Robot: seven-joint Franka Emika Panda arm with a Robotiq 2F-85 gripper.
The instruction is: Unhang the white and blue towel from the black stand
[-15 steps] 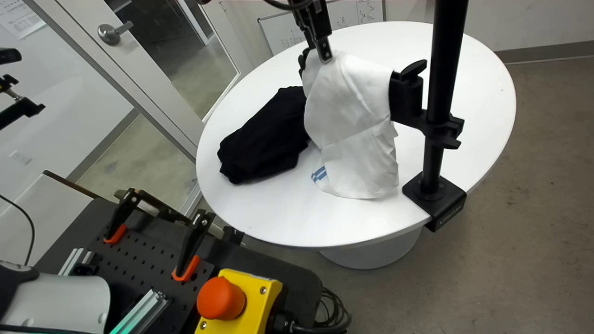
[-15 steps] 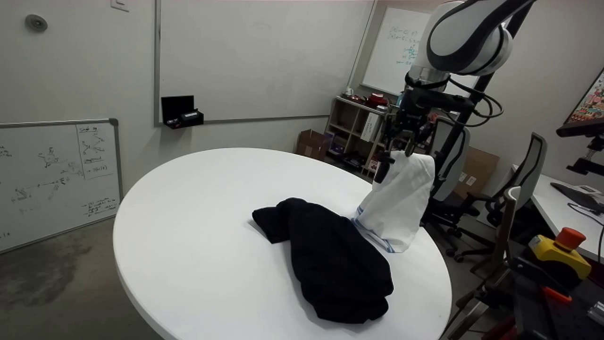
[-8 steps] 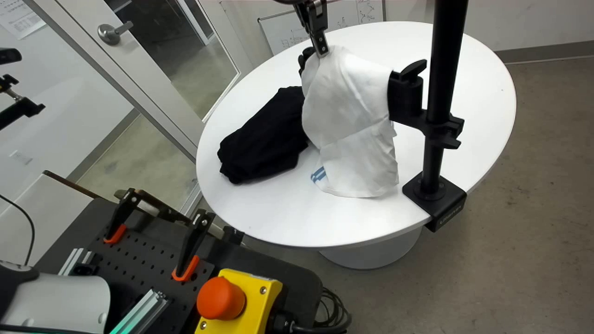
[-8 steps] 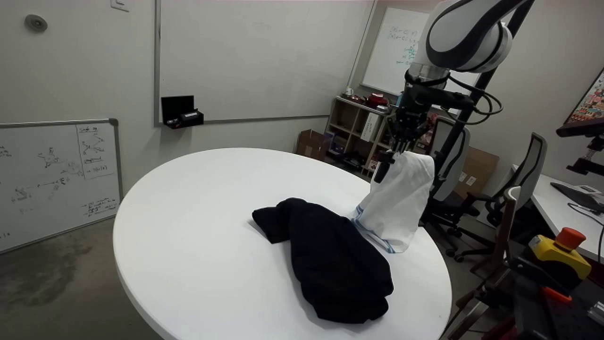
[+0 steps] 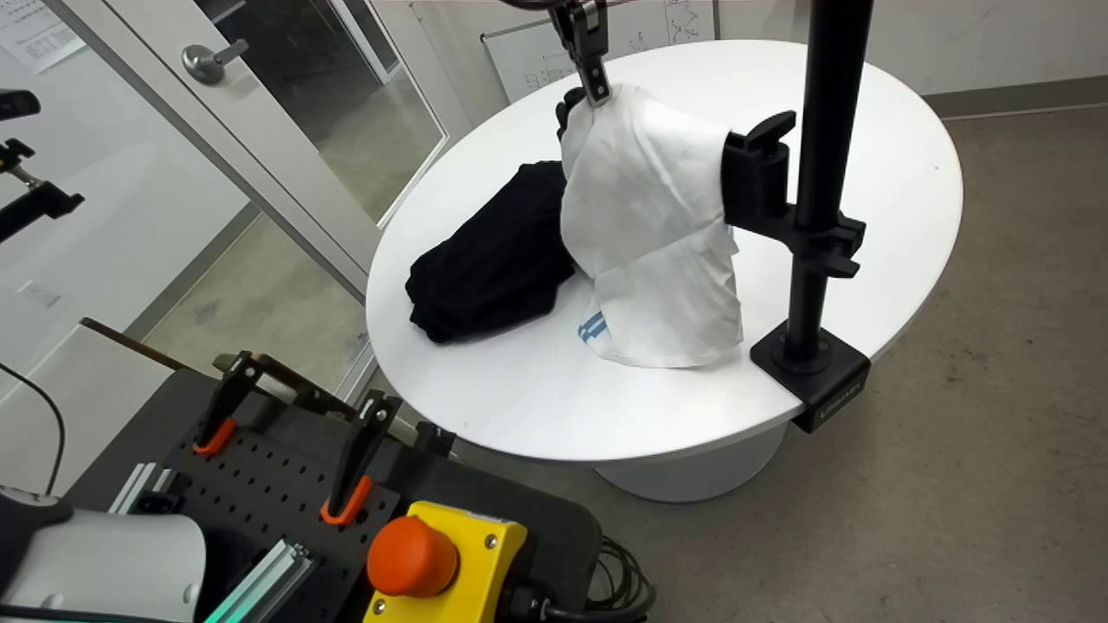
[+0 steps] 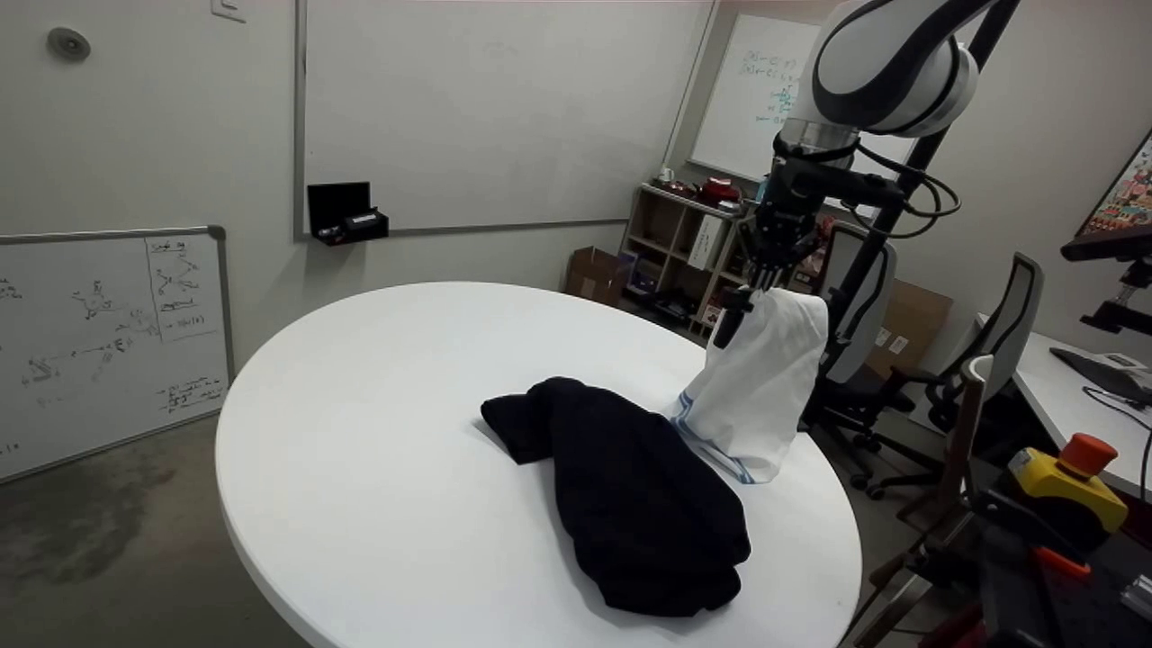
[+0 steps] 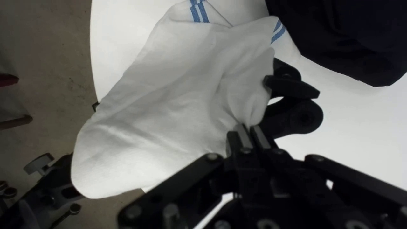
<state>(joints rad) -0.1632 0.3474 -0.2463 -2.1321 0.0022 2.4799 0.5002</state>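
The white and blue towel [image 5: 653, 234] hangs draped over the side arm of the black stand [image 5: 822, 156], its lower edge by the tabletop. Blue stripes show along the bottom of the towel [image 6: 756, 387]. In the wrist view, my gripper [image 7: 249, 128] is shut on a pinched fold of the towel [image 7: 181, 98], close to the rounded black end of the stand [image 7: 295, 117]. In both exterior views the gripper [image 5: 597, 97] points down at the towel's top, near the free end of the stand's arm. Most of that arm is hidden under the cloth.
A crumpled black cloth [image 6: 639, 495] lies on the round white table [image 6: 378, 504] beside the towel. The stand's clamp base [image 5: 811, 372] grips the table's edge. A yellow box with a red button [image 5: 446, 562] sits on a dark bench near the table.
The fingers have closed from open onto the towel's top. My gripper has stayed at about the same height, and the towel has stayed in about the same place by the stand's pole.
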